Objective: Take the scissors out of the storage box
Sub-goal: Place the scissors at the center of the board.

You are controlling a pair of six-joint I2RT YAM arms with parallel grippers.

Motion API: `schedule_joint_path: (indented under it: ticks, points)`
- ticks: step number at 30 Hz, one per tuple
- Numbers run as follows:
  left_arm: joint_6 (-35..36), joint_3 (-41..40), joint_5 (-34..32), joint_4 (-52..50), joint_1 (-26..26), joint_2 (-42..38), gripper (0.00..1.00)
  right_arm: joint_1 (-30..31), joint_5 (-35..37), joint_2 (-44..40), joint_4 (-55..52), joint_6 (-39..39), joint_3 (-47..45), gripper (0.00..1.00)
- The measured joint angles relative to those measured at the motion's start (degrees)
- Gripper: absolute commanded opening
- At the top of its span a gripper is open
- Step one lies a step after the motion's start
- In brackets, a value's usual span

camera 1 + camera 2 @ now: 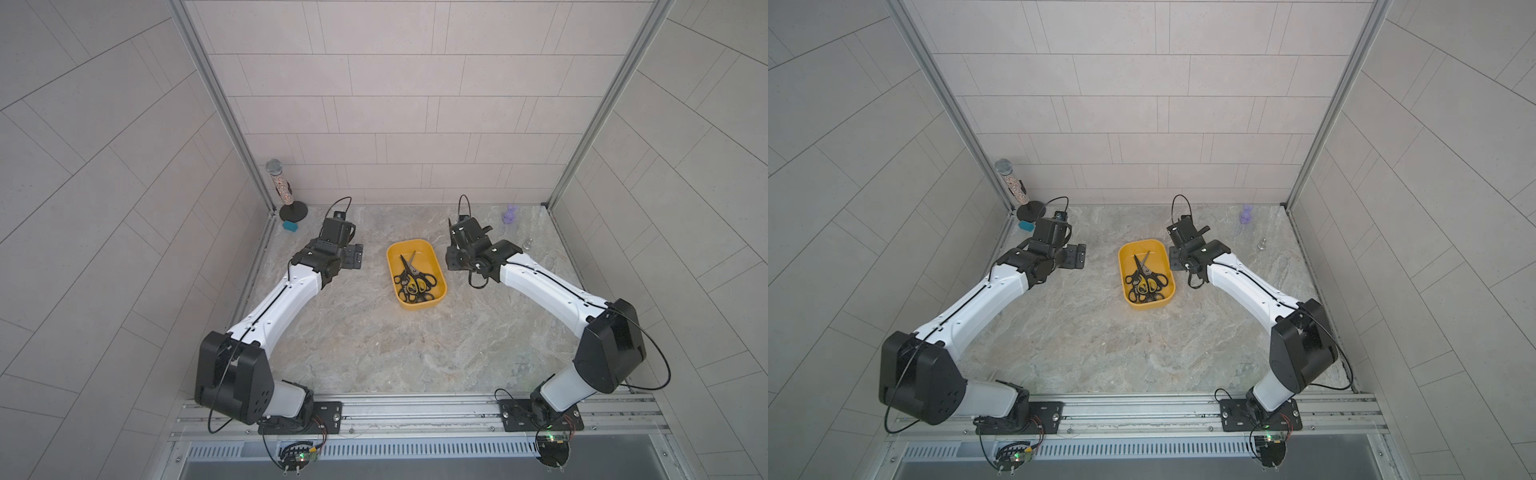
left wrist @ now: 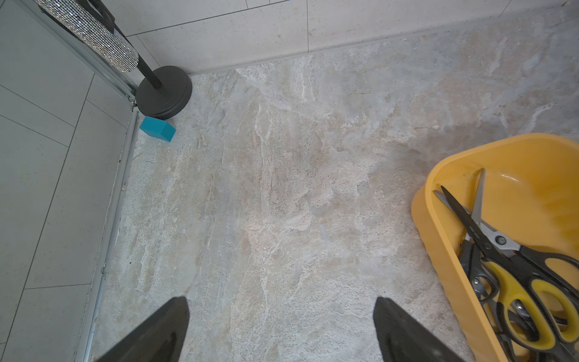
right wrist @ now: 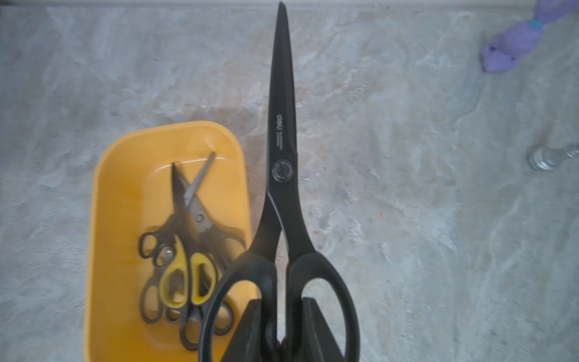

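Right claw pinching one all-black pair beside the storage box, not yet on the surface; left claw spread, empty; remaining scissors piled in box.

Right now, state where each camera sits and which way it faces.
Top views: above the base rail, looking down at the marbled tabletop; both arms show.
Left wrist: on the left arm, facing the tabletop; the open left gripper shows.
Right wrist: on the right arm, facing along all-black scissors in the shut right gripper.
Shared: all show the shallow yellow plastic tub of scissors.
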Motion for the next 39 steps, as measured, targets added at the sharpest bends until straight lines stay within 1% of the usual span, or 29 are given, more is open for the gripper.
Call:
schedule_joint_path:
  ticks: [2,4,9,17,23,30,39]
  points:
    - [-0.1,0.0,0.0,0.0,0.0,0.0,1.00,-2.3,0.6,-1.4,-0.7,-0.1,-3.0,0.00]
    - [-0.3,0.0,0.0,0.0,0.0,0.0,0.99,-3.3,1.0,-2.1,-1.5,-0.1,-5.2,0.00]
    - [-0.4,0.0,0.0,0.0,0.0,0.0,1.00,-3.0,0.7,-2.3,-2.5,-0.1,-8.9,0.00]
    - [-0.4,-0.1,0.0,0.0,0.0,0.0,1.00,-3.0,0.7,-3.6,-2.8,1.7,-18.4,0.00]
    - [-0.9,-0.1,0.2,0.0,0.0,0.0,1.00,-2.4,-0.4,-4.3,-2.1,3.9,-21.3,0.00]
    - [-0.9,-0.1,0.1,0.0,0.0,0.0,1.00,0.5,-0.8,-6.3,-1.7,6.8,-25.5,0.00]
    - [-1.0,-0.1,0.2,0.0,0.0,0.0,1.00,2.1,-1.2,-6.0,0.0,9.3,-27.4,0.00]
